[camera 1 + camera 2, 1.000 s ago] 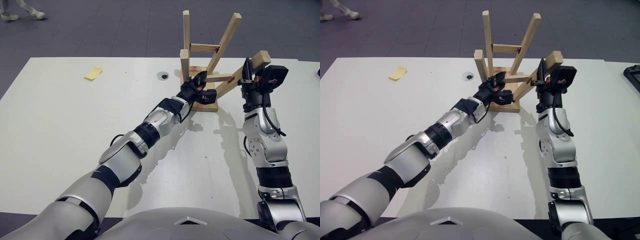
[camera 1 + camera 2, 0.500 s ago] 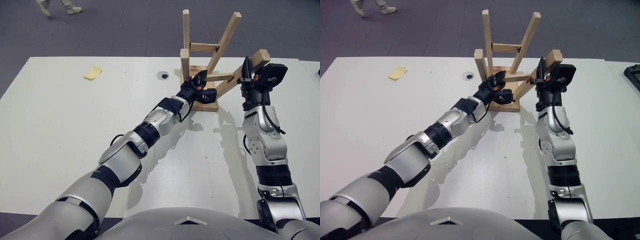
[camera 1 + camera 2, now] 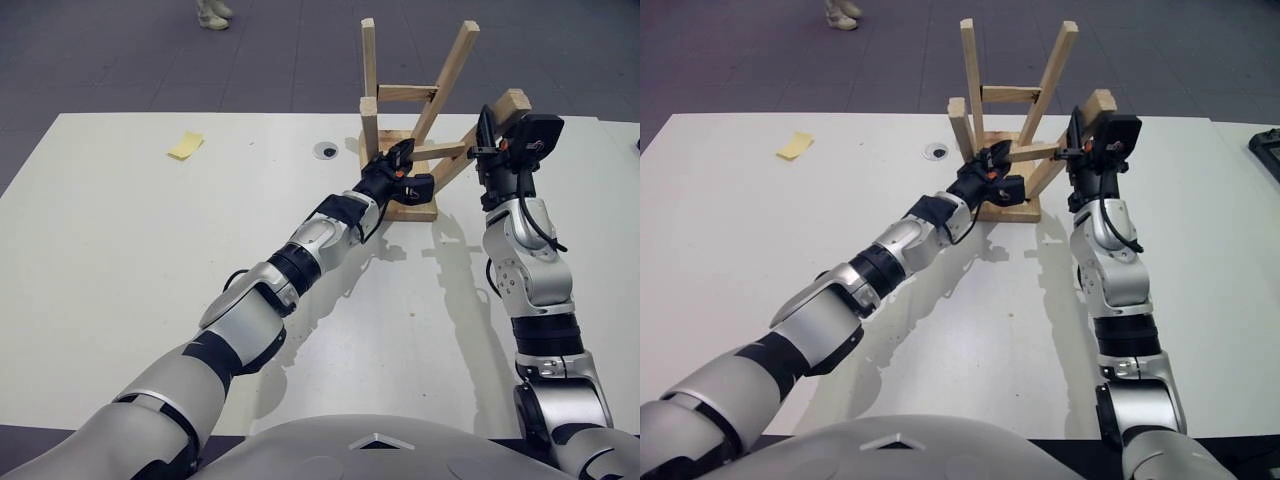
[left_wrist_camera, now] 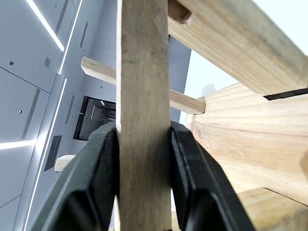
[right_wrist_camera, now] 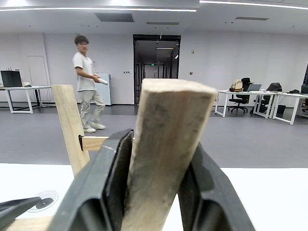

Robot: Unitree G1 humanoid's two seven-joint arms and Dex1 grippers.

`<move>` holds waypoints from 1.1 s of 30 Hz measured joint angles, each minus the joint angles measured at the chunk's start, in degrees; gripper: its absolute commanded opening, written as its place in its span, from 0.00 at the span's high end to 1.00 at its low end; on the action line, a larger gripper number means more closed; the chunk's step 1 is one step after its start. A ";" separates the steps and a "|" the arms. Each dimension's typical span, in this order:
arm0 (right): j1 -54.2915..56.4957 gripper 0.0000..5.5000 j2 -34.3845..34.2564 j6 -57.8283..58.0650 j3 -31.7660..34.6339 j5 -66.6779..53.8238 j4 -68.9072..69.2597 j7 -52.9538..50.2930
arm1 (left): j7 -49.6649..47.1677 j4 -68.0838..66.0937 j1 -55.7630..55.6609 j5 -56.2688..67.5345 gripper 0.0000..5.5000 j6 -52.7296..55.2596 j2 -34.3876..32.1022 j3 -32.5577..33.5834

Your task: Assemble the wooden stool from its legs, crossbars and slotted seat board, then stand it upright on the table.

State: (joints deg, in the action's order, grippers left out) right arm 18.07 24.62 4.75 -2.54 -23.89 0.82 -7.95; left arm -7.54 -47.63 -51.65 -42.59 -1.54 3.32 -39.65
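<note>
At the far edge of the table, left gripper (image 3: 398, 165) is clenched on a wooden bar, its fingers (image 4: 98, 183) pressed flat on both faces; looks like the near crossbar (image 3: 440, 153), close to where it meets the near left leg (image 3: 369, 125), though I can't be sure which piece it is. Right gripper (image 3: 494, 136) is also clamped shut, around the upper end of the near right leg (image 3: 510, 104), fingers (image 5: 108, 192) hugging its sides. Both grippers sit on the near side of the stool (image 3: 415, 130), left one low and close to the seat board (image 3: 412, 208), right one high and off to the right. Stool is upside down: seat board flat on the table (image 3: 120, 250), legs pointing up, far left leg (image 3: 368, 50) roughly upright, far right leg (image 3: 452, 68) leaning right, far crossbar (image 3: 407, 93) between them. Near right leg splays out a lot, so its joint may not be fully seated. Progress guess: assembly mostly done, all four legs and the far crossbar in place; left to do is fitting the near crossbar's right end into the near right leg, firming up that leg if needed, then flipping the whole thing onto its feet. Well off to the left, a yellow note (image 3: 186, 146) and a round table port (image 3: 325, 151), both apart from the stool.
</note>
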 measured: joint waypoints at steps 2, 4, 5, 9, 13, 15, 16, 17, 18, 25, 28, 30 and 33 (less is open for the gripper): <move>0.00 0.78 0.13 0.00 -0.13 0.00 0.00 0.00 | 0.42 0.03 0.00 0.02 0.76 0.00 0.01 0.17; 0.04 0.78 0.23 0.00 -0.24 0.00 -0.04 0.00 | 0.92 0.17 0.00 0.06 0.76 0.00 0.02 0.47; 0.10 0.78 0.24 0.00 -0.27 0.00 -0.09 0.01 | 1.25 0.28 0.00 0.08 0.76 0.00 0.03 0.69; 0.95 0.71 0.29 -0.01 -0.48 0.00 -0.87 0.41 | 3.32 1.16 0.01 0.64 0.76 0.17 0.03 2.32; 1.22 0.59 2.13 2.32 -3.03 5.20 -4.78 1.24 | 4.95 1.90 0.05 1.09 0.76 0.27 0.17 3.35; 1.88 0.54 3.09 2.42 -3.90 8.61 -5.52 1.39 | 5.80 2.04 0.05 1.15 0.66 0.30 0.11 3.83; 2.12 0.52 3.30 2.50 -4.00 9.42 -5.86 1.39 | 6.14 2.21 0.14 1.85 0.64 0.22 0.23 4.13; 2.46 0.50 3.51 2.71 -4.05 10.68 -6.50 1.38 | 6.39 2.61 0.34 2.62 0.61 0.01 0.56 4.44; 2.73 0.47 3.58 2.85 -4.11 11.30 -6.75 1.39 | 6.59 2.92 0.37 3.18 0.58 -0.15 0.70 4.56; 4.21 0.29 3.80 3.32 -3.80 14.84 -8.66 1.39 | 7.13 5.38 0.37 6.82 0.35 -1.13 2.28 5.70; 4.26 0.22 3.82 3.34 -3.58 15.71 -8.79 1.39 | 7.79 7.35 0.38 9.71 0.26 -2.58 3.14 6.85; 4.28 0.17 3.78 3.43 -3.11 15.84 -8.91 1.39 | 8.97 9.60 0.53 12.66 0.20 -3.82 3.15 8.39; 4.35 0.10 3.74 3.73 -2.56 15.99 -8.94 1.44 | 9.59 13.74 1.32 17.65 0.09 -5.90 3.19 11.56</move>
State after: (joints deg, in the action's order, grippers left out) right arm 22.42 28.36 8.47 -5.10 -7.90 -8.11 -6.51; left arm 2.05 -33.89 -50.33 -24.94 -7.44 6.51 -28.09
